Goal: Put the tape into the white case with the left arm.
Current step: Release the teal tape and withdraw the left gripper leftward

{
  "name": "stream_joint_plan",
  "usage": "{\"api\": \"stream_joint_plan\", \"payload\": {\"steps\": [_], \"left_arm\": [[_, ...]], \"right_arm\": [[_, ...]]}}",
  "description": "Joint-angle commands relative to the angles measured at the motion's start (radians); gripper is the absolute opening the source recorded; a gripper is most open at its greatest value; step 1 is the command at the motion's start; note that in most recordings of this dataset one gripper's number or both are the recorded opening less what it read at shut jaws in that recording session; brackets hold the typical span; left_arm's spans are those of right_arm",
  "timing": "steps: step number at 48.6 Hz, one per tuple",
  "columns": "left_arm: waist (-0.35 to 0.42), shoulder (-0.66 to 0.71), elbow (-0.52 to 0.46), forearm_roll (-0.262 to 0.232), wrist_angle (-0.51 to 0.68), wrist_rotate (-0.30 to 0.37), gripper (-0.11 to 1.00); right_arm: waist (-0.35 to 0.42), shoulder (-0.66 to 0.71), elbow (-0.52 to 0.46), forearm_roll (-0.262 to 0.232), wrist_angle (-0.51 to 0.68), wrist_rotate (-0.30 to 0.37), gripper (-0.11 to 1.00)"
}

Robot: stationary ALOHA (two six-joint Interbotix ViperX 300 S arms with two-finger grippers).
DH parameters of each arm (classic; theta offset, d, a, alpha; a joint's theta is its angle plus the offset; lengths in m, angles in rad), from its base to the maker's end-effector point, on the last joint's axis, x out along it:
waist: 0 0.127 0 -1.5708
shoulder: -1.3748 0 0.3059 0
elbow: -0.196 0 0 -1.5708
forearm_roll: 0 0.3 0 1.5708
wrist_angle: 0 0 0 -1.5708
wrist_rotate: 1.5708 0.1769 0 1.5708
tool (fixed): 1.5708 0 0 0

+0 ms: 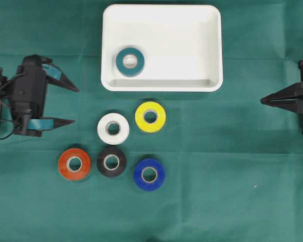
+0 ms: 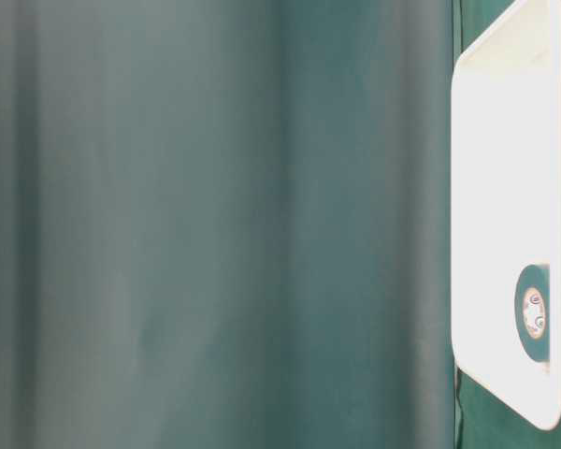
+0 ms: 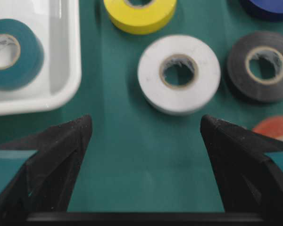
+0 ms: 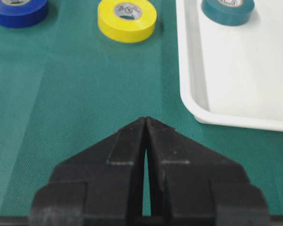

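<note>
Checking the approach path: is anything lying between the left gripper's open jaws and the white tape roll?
Nothing. In the left wrist view only bare green cloth separates the left gripper from the white tape roll; the overhead view agrees.

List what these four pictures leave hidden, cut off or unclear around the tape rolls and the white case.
- Table-level view: only part of the white case and the teal roll show; the other rolls fall outside the frame.
- Left wrist view: orange roll is partly behind a pincer finger; blue roll is cut by the top edge.
- Printing on the roll cores: too small to read anywhere.
</note>
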Motion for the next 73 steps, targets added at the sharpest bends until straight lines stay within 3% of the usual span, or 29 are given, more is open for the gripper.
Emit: {"api": "stream_joint_plan", "payload": {"steps": [1, 21, 38, 62, 73], "left_arm": [[-0.008, -0.046, 0.012, -0.003, 0.011, -0.002, 0.97], [-0.008, -0.230, 0.114, -0.003, 0.034, -0.002, 0.97], [-0.008, -0.238, 0.123, -0.003, 0.035, -0.002, 0.97], [-0.144, -0.247, 0.123, -0.005, 0.130, -0.005, 0.96], [-0.158, -0.253, 0.123, -0.003, 0.149, -0.060, 0.96]], "right_arm": [[-0.002, 0.009, -0.011, 0.000, -0.011, 0.000, -0.09], [0.000, 0.009, -0.011, 0.000, -0.011, 0.000, -0.09], [-0.002, 0.009, -0.011, -0.002, -0.009, 0.000, -0.09], [0.000, 0.009, -0.011, 0.000, -0.009, 0.000, -0.09], [-0.002, 0.009, -0.011, 0.000, -0.009, 0.000, -0.09]]}}
